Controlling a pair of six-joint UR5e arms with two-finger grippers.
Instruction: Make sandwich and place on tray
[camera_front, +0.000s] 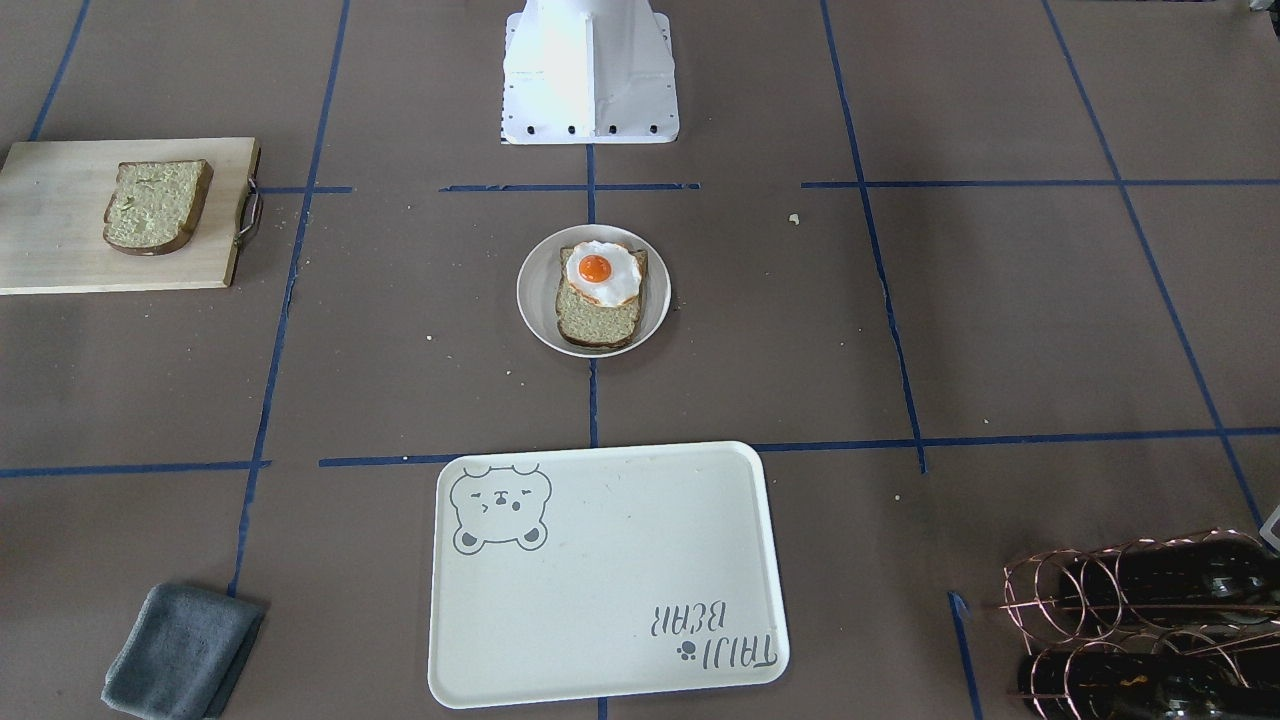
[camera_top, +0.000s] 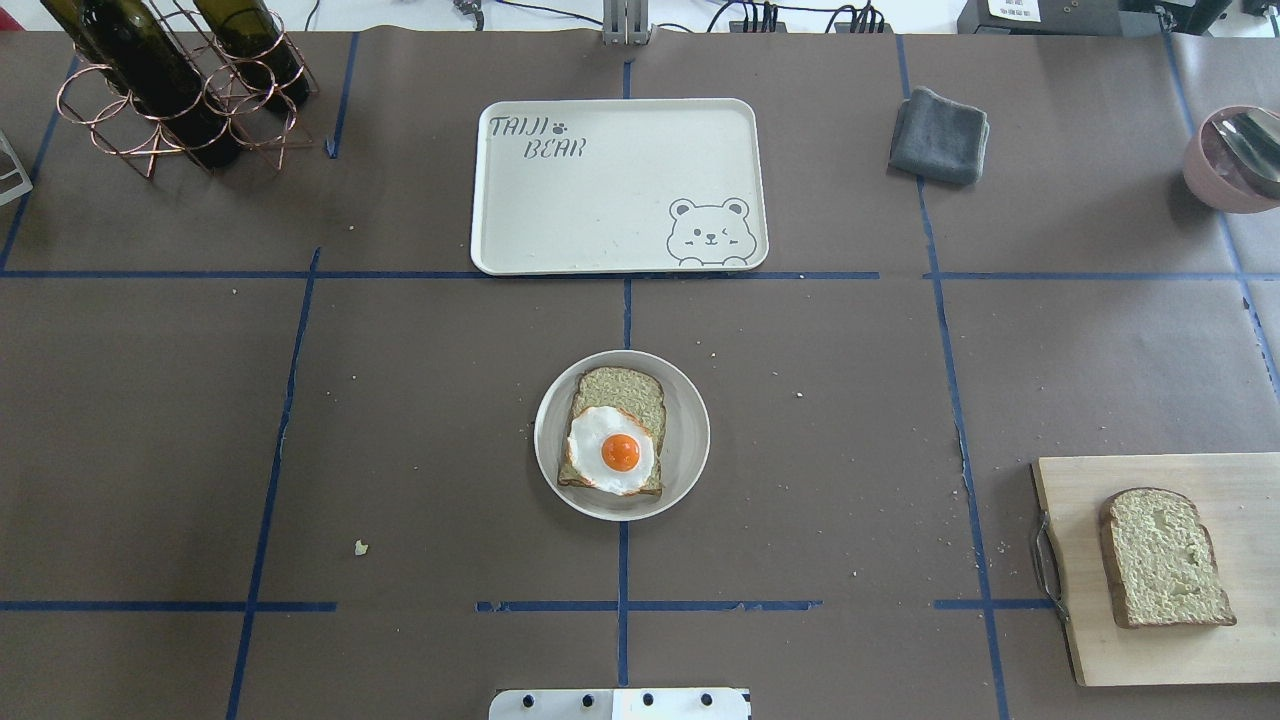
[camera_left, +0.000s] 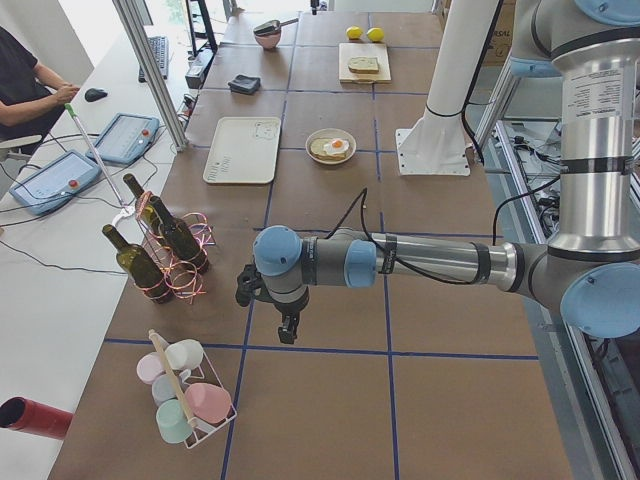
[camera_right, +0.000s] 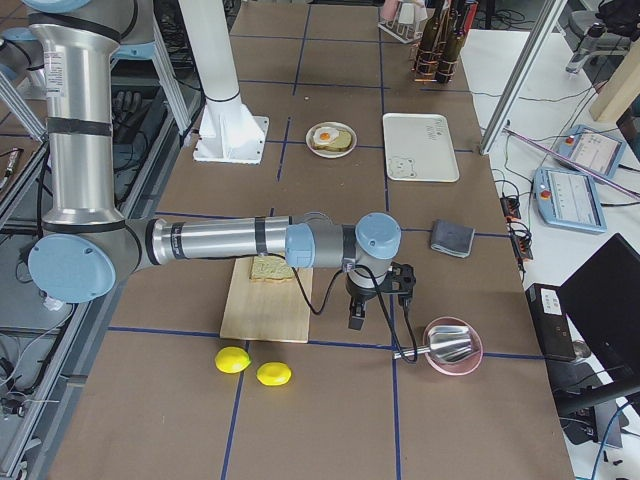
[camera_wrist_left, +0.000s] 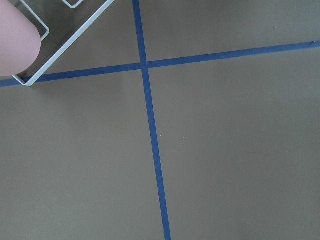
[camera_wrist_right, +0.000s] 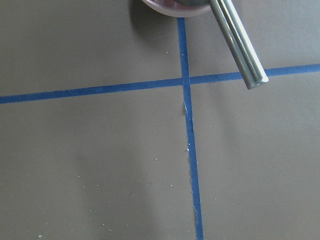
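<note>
One bread slice (camera_front: 597, 312) with the fried egg (camera_front: 603, 273) on top lies on a small round white plate (camera_top: 690, 440) at the table's middle. The second bread slice (camera_top: 1165, 558) lies on the wooden cutting board (camera_top: 1150, 480). The cream bear tray (camera_top: 610, 200) sits beyond the plate with nothing on it. My left gripper (camera_left: 287, 325) hangs over bare table near the wine rack, far from the food. My right gripper (camera_right: 357, 315) hangs beside the cutting board (camera_right: 265, 310), near the pink bowl. Both show only in side views, so I cannot tell whether they are open or shut.
A grey cloth (camera_top: 938, 135) lies right of the tray. A copper rack with wine bottles (camera_top: 170, 80) stands at the far left. A pink bowl with a metal utensil (camera_top: 1235, 155) sits at the far right. Two lemons (camera_right: 253, 366) lie past the board. A cup rack (camera_left: 185, 390) stands near the left arm.
</note>
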